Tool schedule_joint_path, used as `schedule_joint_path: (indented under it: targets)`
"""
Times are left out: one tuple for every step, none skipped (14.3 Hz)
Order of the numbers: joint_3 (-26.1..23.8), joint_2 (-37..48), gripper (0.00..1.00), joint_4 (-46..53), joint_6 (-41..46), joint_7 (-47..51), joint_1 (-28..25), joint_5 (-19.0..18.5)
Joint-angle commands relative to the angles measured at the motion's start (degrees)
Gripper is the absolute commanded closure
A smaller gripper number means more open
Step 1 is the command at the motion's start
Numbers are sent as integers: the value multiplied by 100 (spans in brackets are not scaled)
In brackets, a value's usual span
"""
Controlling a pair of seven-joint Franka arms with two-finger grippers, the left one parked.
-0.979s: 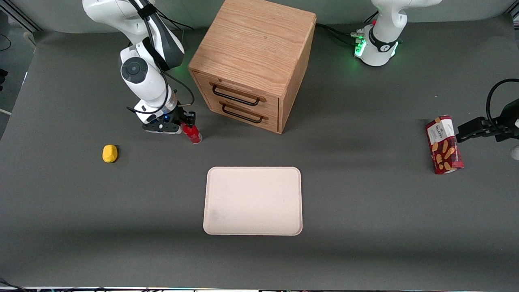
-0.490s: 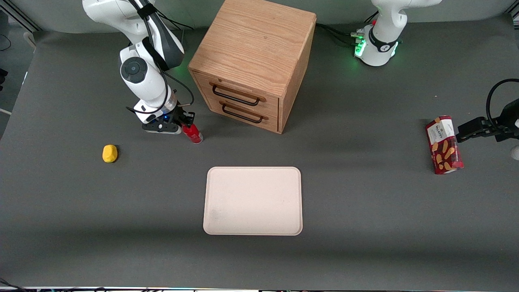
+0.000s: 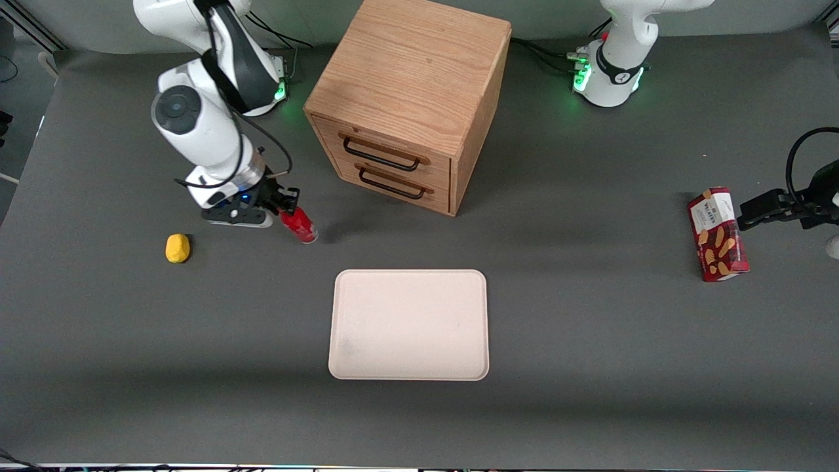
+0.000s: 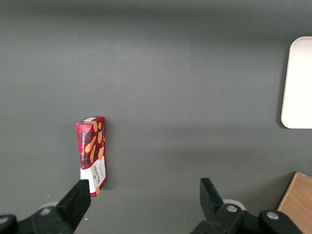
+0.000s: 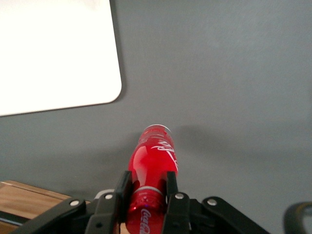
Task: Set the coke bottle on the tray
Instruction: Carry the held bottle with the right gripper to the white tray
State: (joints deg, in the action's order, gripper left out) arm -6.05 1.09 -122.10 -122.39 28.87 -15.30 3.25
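A big dark grey table fills the view. A wooden cabinet with two drawers stands on it. Soft shadows lie across the table.

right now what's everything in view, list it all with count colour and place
coke bottle: one, red, clamped in the pincer, upright, nearer the working arm's end than the cabinet
tray: one, cream-white, nearest the front camera, nothing on it
drawer cabinet: one, wooden, two drawers with dark handles, farther from the camera than the tray
biscuit box: one, red with white label, toward the parked arm's end
small lump: one, yellow, toward the working arm's end
table: one, grey
pincer: one, black, shut on the coke bottle
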Motion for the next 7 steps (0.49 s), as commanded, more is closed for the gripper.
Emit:
schedule_joint_path:
  targets:
    - [121,-450,100,1307,880,-128,27,-26]
    - [156,-608,100,1738,1188,-154,36,-26]
    - [226,-801,100,2204,1434,-163,27,-26]
    - [253,-1003,100,2739,1741,-171,36,-35]
    - [314,-1310,100,3406,2118,-206,27,-122]
    - [315,-1626,100,4082,2540,-207,18,-288]
    - [306,-2003,100,4837,3014,-207,18,-429]
